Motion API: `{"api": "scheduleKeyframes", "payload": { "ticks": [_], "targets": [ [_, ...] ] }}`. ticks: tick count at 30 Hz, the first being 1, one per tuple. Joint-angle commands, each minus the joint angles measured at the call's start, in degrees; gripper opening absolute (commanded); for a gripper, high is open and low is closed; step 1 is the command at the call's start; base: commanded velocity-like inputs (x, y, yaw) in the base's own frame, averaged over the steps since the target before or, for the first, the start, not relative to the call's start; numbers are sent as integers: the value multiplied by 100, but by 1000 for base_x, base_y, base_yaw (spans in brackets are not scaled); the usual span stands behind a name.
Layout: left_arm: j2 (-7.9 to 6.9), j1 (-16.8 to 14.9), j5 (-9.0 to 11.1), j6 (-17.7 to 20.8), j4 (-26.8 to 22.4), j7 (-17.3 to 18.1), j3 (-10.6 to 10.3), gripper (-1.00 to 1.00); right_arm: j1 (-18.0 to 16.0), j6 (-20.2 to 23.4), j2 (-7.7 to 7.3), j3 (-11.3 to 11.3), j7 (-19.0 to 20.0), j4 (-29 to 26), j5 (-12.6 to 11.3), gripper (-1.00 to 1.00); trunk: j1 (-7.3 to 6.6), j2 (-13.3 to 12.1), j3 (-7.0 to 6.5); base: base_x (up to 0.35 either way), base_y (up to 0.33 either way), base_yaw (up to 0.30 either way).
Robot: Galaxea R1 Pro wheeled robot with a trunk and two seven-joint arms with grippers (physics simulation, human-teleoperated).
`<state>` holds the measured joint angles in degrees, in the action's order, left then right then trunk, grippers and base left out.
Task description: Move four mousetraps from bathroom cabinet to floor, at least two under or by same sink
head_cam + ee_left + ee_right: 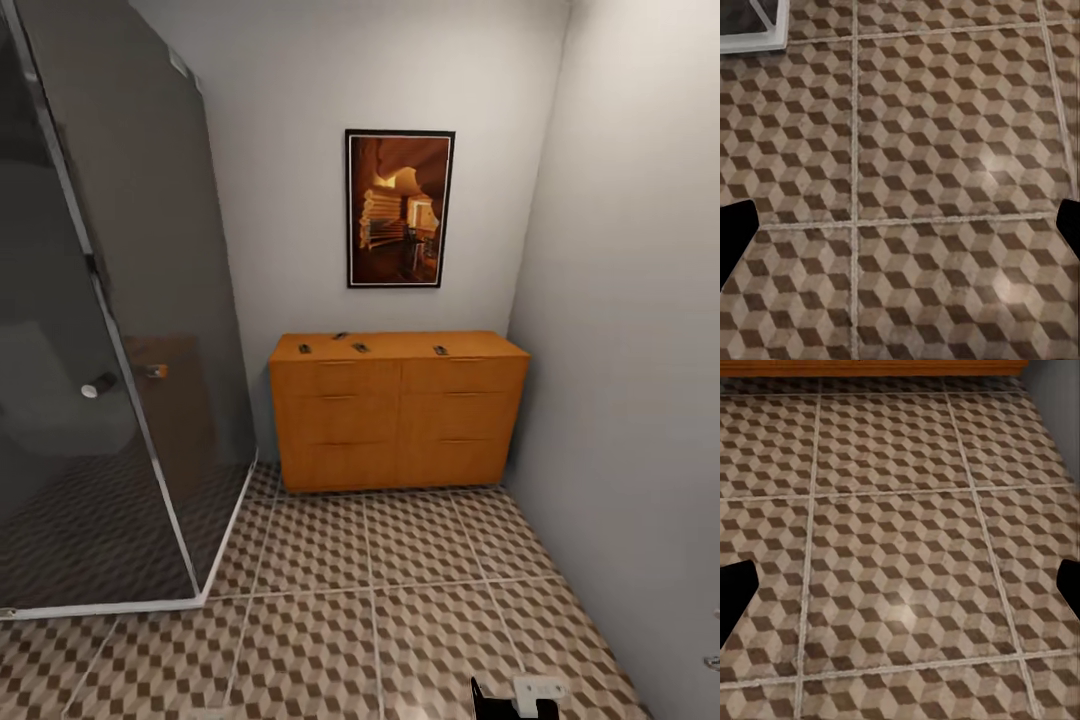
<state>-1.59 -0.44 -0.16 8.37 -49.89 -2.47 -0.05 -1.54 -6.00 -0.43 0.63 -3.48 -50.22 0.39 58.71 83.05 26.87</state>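
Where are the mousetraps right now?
In the head view, four mousetraps lie on top of the orange cabinet, against the far wall under the framed picture.

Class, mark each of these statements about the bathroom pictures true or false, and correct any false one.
1. Four mousetraps lie on top of the wooden cabinet. True.
2. The cabinet's drawers stand pulled open. False: all its drawers are shut.
3. A framed picture hangs on the wall above the cabinet. True.
4. The left gripper holds a mousetrap. False: its fingers are spread wide over bare bathroom floor, holding nothing.
5. A glass shower enclosure stands to the left of the cabinet in the head view. True.
6. The floor is plain white. False: brown-and-beige cube-patterned tiles.
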Motion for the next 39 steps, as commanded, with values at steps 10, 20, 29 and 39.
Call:
{"api": "scheduleKeyframes", "payload": {
  "ticks": [10,20,29,39],
  "targets": [
    [0,0,-4,25,92,-17,10,100,-5,-15,-1,7,-20,4,3,100,2,3,6,237,0,-292],
    [0,0,-9,25,126,-17,14,100,-5,-15,-1,7,-21,4,3,100,2,3,6,238,-23,-151],
    [0,0,-10,25,126,-17,14,100,-5,-15,7,14,-24,4,4,100,2,3,6,238,-164,-6],
    [2,0,-10,24,128,-17,14,100,-5,-15,8,24,-29,4,5,100,2,3,6,238,-200,205]
  ]
}}
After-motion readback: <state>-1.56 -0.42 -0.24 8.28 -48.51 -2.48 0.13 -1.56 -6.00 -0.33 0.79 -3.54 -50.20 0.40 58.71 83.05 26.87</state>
